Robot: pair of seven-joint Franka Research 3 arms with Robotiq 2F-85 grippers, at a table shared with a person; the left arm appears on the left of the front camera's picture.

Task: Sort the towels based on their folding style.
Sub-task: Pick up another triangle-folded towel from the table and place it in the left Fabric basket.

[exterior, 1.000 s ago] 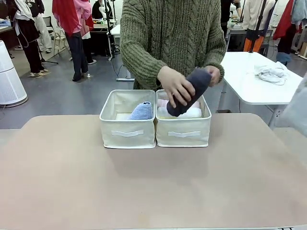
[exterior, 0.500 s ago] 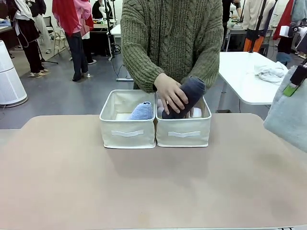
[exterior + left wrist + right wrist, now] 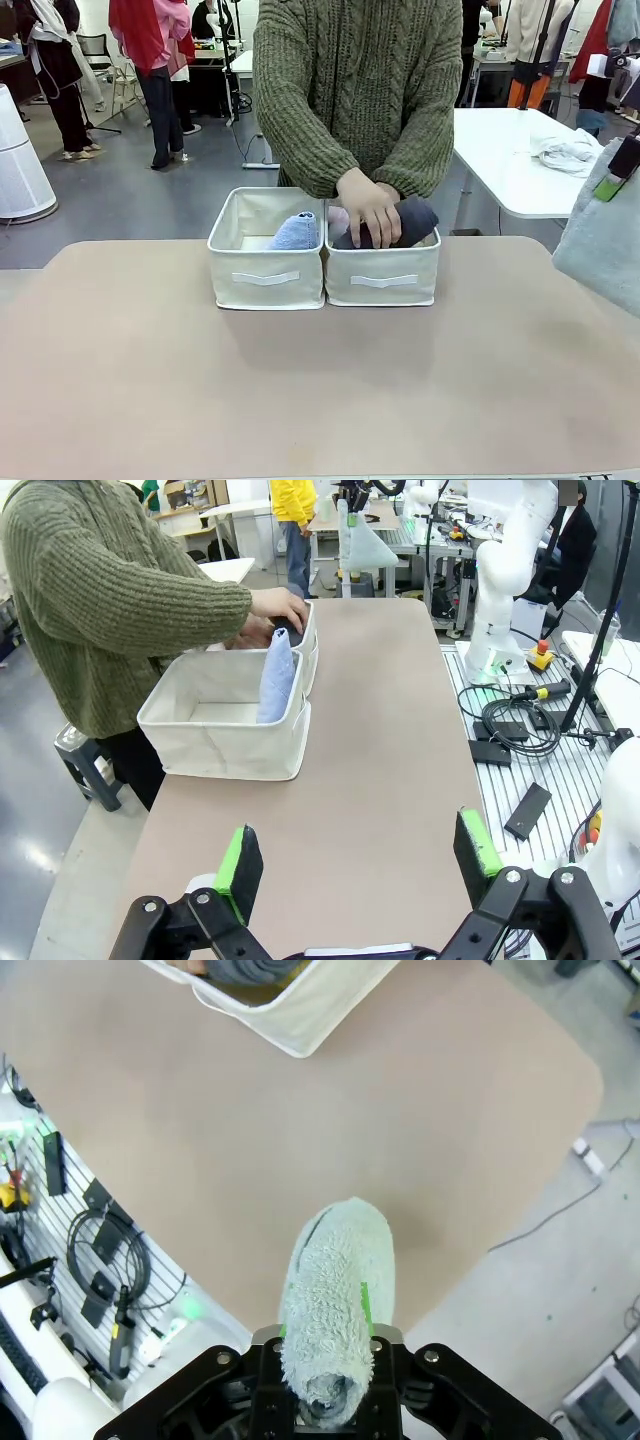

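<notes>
Dark grey towel, rolled, lies in the right box under the person's hand; a pink towel peeps out just beside it. In the left box, which touches the right one, a lavender-blue cone leans by the shared wall. At the picture's right edge hangs a pale teal towel, large and blurred, with a black, green-padded finger of the right gripper against its upper part.

From the left wrist, the left gripper is spread wide, with nothing between its green pads. It is above bare table, well apart from the boxes. The lavender-blue cone stands point up in the nearer box.

From the right wrist, the right gripper pinches the pale teal towel, which rises between its fingers, and a strip of green pad shows on one side. Below lies the table. At the top edge is a corner of a box with the dark grey towel in it.
</notes>
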